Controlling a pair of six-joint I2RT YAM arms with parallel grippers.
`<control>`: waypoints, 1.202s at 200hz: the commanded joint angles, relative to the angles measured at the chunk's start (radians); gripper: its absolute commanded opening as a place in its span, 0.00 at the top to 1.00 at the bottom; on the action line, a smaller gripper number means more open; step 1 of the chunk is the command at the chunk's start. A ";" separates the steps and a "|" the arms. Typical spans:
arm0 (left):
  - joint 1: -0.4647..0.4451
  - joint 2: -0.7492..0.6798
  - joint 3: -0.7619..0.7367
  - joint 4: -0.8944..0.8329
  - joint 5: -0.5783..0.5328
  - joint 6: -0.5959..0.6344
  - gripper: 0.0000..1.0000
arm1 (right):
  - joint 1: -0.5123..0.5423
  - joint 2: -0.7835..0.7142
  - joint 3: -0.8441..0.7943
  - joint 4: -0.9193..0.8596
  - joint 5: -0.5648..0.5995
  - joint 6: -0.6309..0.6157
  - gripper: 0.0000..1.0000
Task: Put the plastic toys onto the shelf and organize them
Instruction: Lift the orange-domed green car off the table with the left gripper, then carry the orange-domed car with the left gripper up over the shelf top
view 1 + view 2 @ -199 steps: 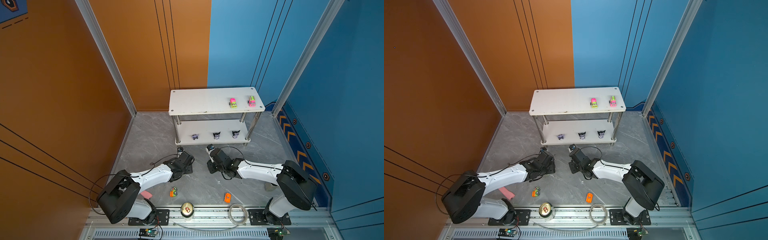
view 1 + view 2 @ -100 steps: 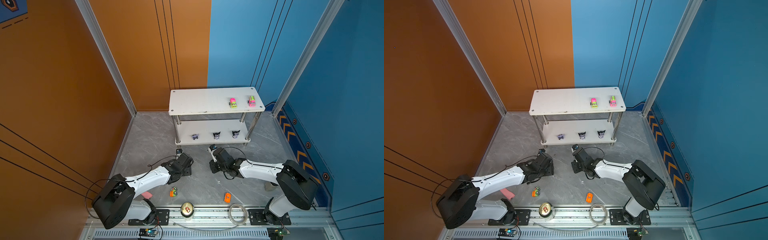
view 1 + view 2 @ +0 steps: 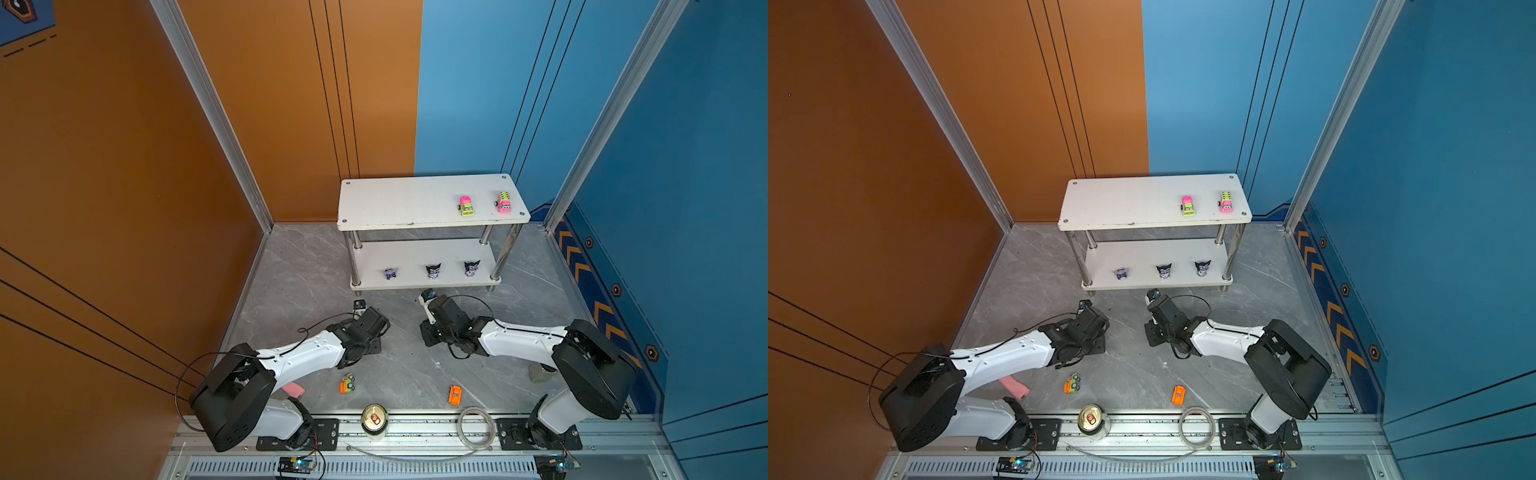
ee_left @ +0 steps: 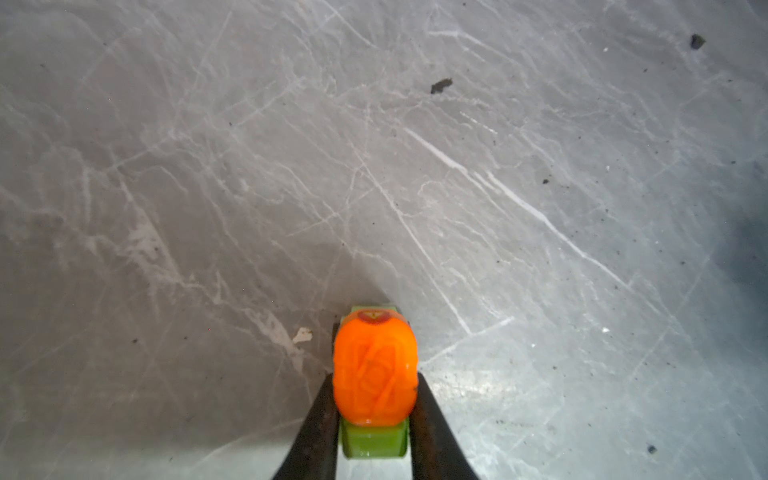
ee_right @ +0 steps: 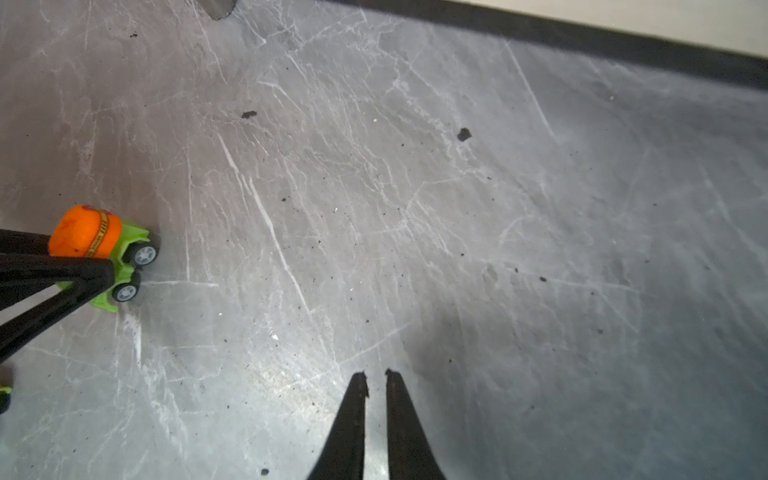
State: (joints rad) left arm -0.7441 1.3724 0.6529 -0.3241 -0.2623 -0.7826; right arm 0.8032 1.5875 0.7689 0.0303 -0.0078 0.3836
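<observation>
The plastic toys are split between shelf and floor in both top views. Two pink and green cars (image 3: 466, 205) (image 3: 504, 202) stand on the upper board of the white shelf (image 3: 399, 203), toward its right end, and three pointed-eared figurines (image 3: 1121, 273) (image 3: 1164, 270) (image 3: 1202, 268) stand in a row on its lower board. An orange and green car (image 3: 347, 383) and a plain orange car (image 3: 455, 395) lie on the grey marbled floor (image 3: 316, 266), near a drink can (image 3: 374, 419) and a clear tape ring (image 3: 476, 422) on the front rail. Orange wall (image 3: 124, 166) meets blue wall (image 3: 685, 166) behind the shelf.

In the left wrist view, the left gripper (image 4: 375, 384) is clamped on an orange-topped green car (image 4: 374, 361), a black finger pressed to each side. The white-veined floor is speckled with dark crumbs.

In the right wrist view, the right gripper (image 5: 376, 376) hangs nearly closed with nothing between its tips. Well apart from it, the orange-topped green car (image 5: 85, 237) sits wheels down on the scratched floor.
</observation>
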 commanded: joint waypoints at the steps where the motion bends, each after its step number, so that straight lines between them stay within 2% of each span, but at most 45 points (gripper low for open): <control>1: -0.025 -0.027 0.113 -0.122 -0.024 0.028 0.79 | -0.011 -0.041 -0.016 -0.001 -0.015 0.017 0.86; 18: -0.058 -0.080 0.254 -0.243 -0.079 0.075 0.79 | -0.016 -0.061 -0.022 -0.006 -0.005 0.015 0.86; 31: -0.089 -0.097 0.428 -0.351 -0.143 0.115 0.78 | -0.025 -0.080 -0.033 -0.009 0.013 0.013 0.86; 55: -0.170 -0.029 0.756 -0.508 -0.252 0.199 0.78 | -0.055 -0.104 -0.050 -0.012 0.022 0.028 0.86; 91: -0.277 0.215 1.246 -0.678 -0.386 0.336 0.77 | -0.094 -0.124 -0.069 -0.007 -0.003 0.060 0.86; 128: -0.282 0.545 1.798 -0.835 -0.454 0.458 0.77 | -0.096 -0.142 -0.080 -0.001 -0.012 0.067 0.86; 133: -0.282 0.588 1.873 -0.850 -0.496 0.471 0.76 | -0.096 -0.145 -0.081 -0.001 -0.011 0.069 0.86; 146: -0.275 0.679 2.018 -0.859 -0.527 0.509 0.76 | -0.095 -0.149 -0.084 0.000 -0.011 0.071 0.86; 172: -0.230 0.766 2.133 -0.853 -0.519 0.484 0.77 | -0.130 -0.159 -0.092 0.005 -0.014 0.075 0.86; 240: -0.170 0.761 2.102 -0.694 -0.480 0.476 0.79 | -0.141 -0.162 -0.097 0.013 -0.037 0.092 0.86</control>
State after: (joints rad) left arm -0.9215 2.1559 2.7388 -1.0821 -0.7361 -0.3134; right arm 0.6674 1.4433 0.6857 0.0330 -0.0269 0.4541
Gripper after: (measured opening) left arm 0.259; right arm 0.141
